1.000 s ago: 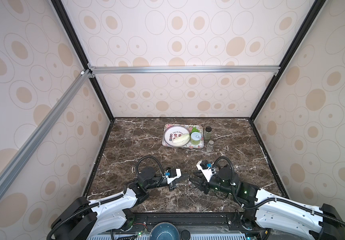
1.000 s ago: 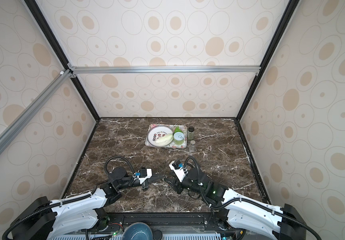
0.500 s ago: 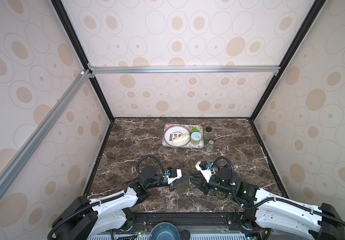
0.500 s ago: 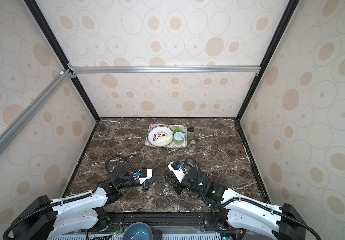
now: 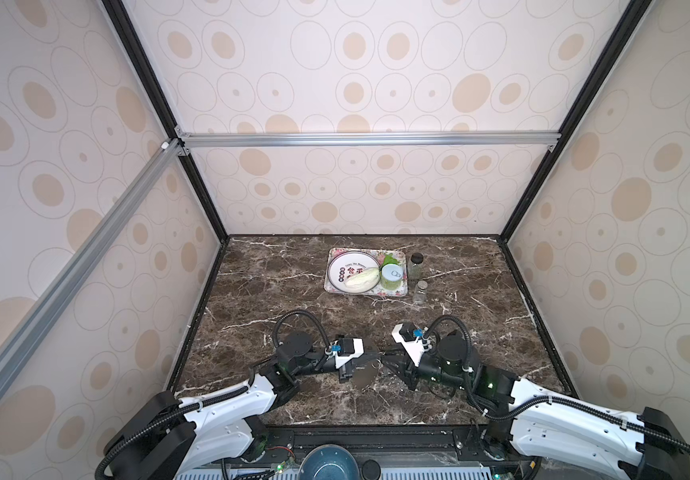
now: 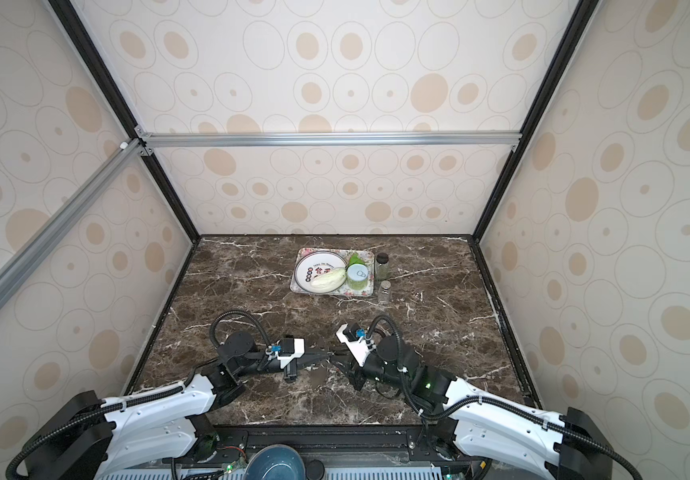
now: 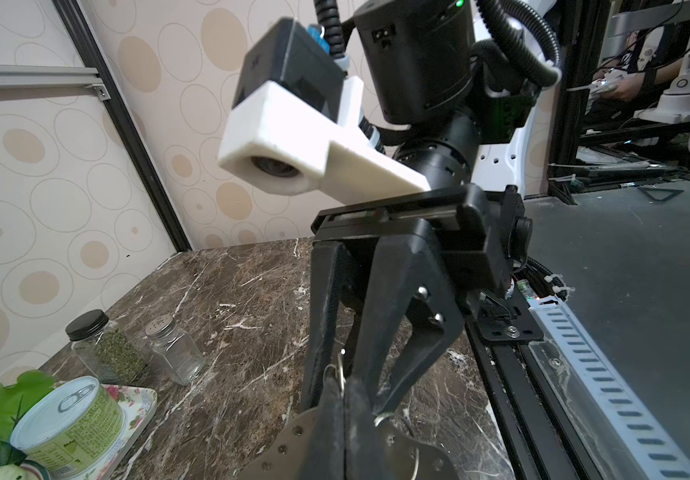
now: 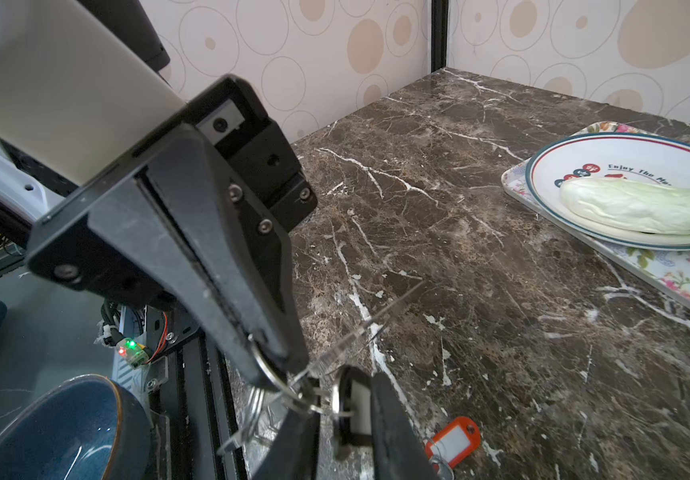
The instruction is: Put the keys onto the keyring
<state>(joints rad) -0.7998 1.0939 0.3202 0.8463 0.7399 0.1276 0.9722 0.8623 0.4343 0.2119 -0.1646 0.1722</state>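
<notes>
In the left wrist view my left gripper (image 7: 345, 388) is shut on the keyring (image 7: 289, 444), a flat grey plate with small rim holes, pinched at its edge. Thin wire rings show at the fingertips. In the right wrist view my right gripper (image 8: 341, 419) has its jaws drawn in around the black-tagged key (image 8: 353, 409). The white label lies against one finger (image 8: 393, 424). The red-orange-tagged key (image 8: 453, 440) lies on the marble just beyond. In a top view both grippers meet tip to tip near the front middle, left gripper (image 5: 372, 360) against right gripper (image 5: 389, 360), with the keyring (image 5: 364, 374) hanging below them.
At the back stands a floral tray (image 5: 401, 291) holding a white plate (image 5: 337, 266), a cabbage (image 5: 362, 276) and a green can (image 5: 392, 276). Two glass jars (image 5: 416, 264) (image 5: 420, 291) stand beside it. A blue bowl (image 5: 326, 463) sits below the table's front edge.
My right gripper's jaws have narrowed around the black-tagged key. Both arms have stayed nearly where they were, tips together.
</notes>
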